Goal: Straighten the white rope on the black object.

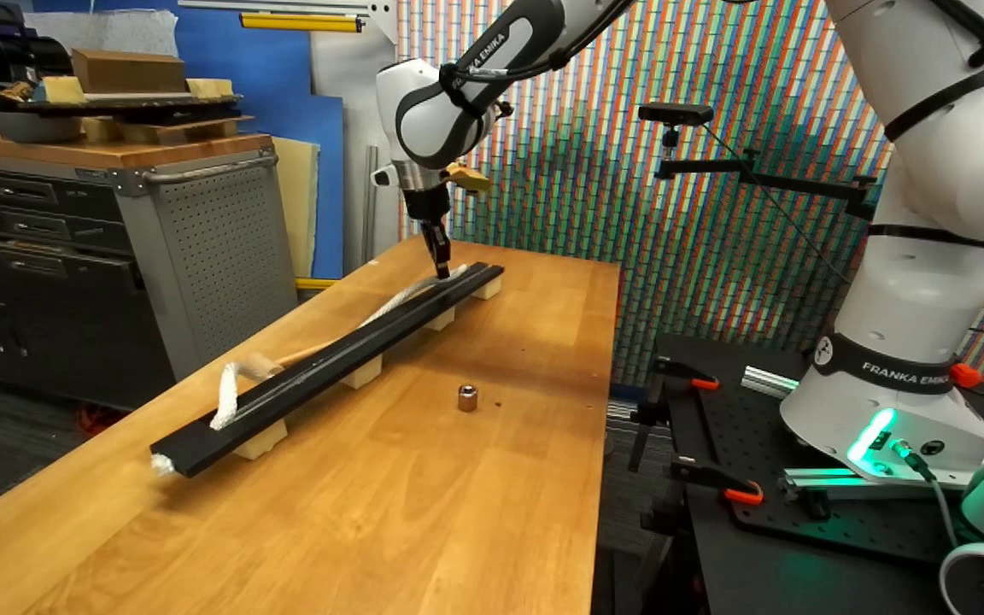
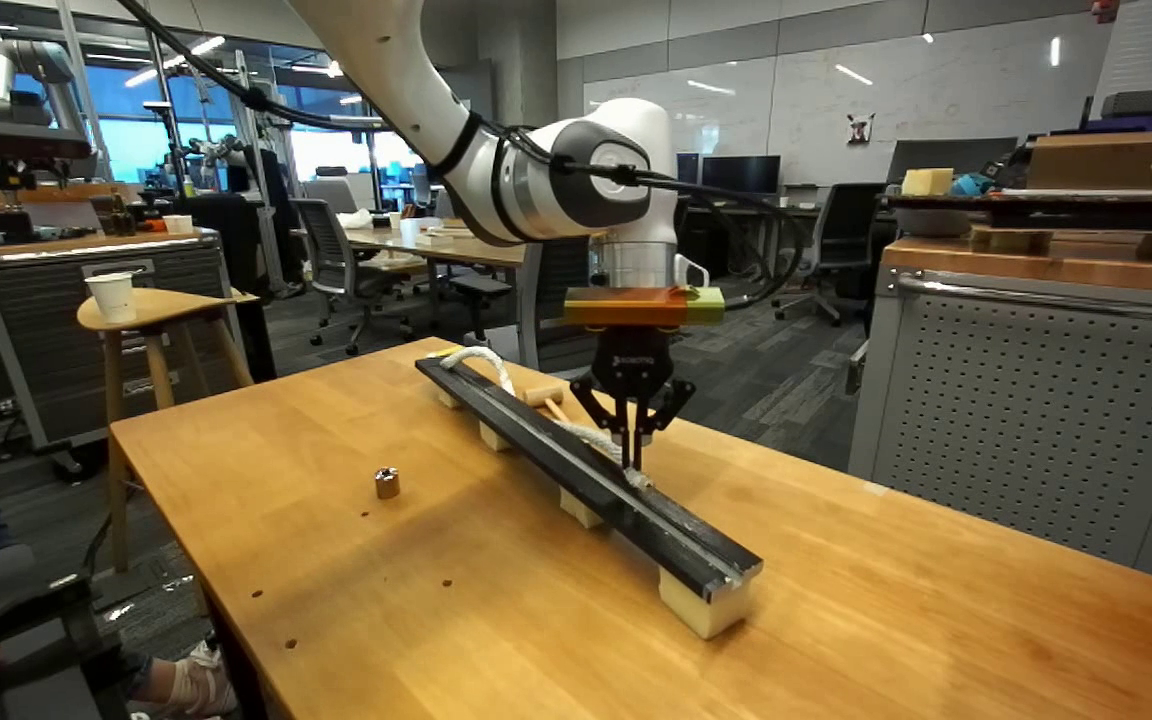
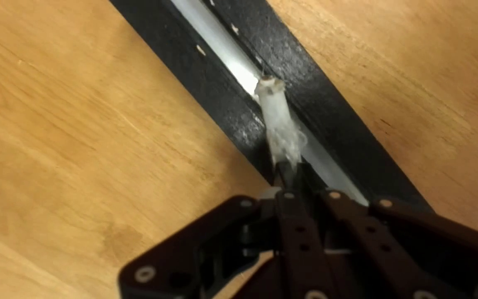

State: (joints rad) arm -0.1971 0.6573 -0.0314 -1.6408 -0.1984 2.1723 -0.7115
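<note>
The black object is a long grooved bar (image 1: pixel 321 376) (image 2: pixel 536 445) (image 3: pixel 342 120). The white rope bends up in an arch (image 1: pixel 228 395) (image 2: pixel 486 355) near one end of the bar, with a frayed tip (image 1: pixel 162 464) at that end. Its middle (image 1: pixel 407 295) (image 2: pixel 591 437) runs along the bar's side, off the groove. My gripper (image 1: pixel 441 272) (image 2: pixel 632 467) (image 3: pixel 292 167) is low over the bar, its fingers close together on the rope near its other end. In the wrist view that rope end (image 3: pixel 278 124) sticks out past the fingertips and lies slantwise across the groove.
Pale blocks (image 1: pixel 364 371) (image 2: pixel 706 605) hold the bar above the wooden table (image 1: pixel 424 512). A wooden mallet (image 1: pixel 263 366) (image 2: pixel 543 396) lies beside the bar, close to the rope. A small metal cylinder (image 1: pixel 467 397) (image 2: pixel 387 483) stands on the table on the bar's opposite side.
</note>
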